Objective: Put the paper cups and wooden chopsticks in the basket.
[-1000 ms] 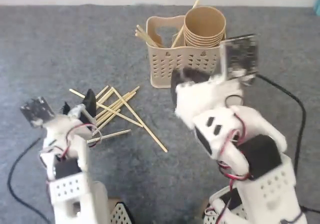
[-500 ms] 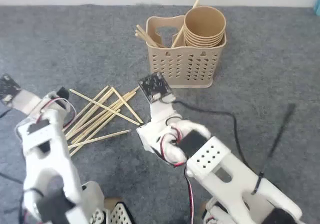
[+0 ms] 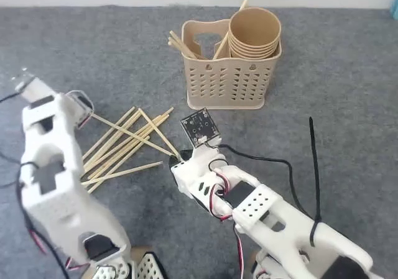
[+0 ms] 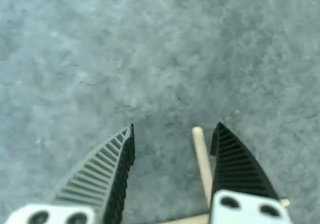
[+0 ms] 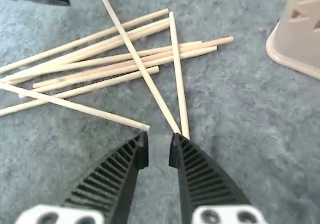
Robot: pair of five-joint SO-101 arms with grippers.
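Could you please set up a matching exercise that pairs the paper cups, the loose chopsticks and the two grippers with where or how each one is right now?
Things
1. paper cups
2. loose chopsticks
3. left gripper
4. right gripper

Places or states
A. open, with a chopstick's tip between its jaws
B. stacked inside the basket
C. lying in a crossed heap on the grey carpet
D. jaws only narrowly apart, at the near ends of two chopsticks in the heap

Pairs: 1-B, 2-C, 3-A, 4-D
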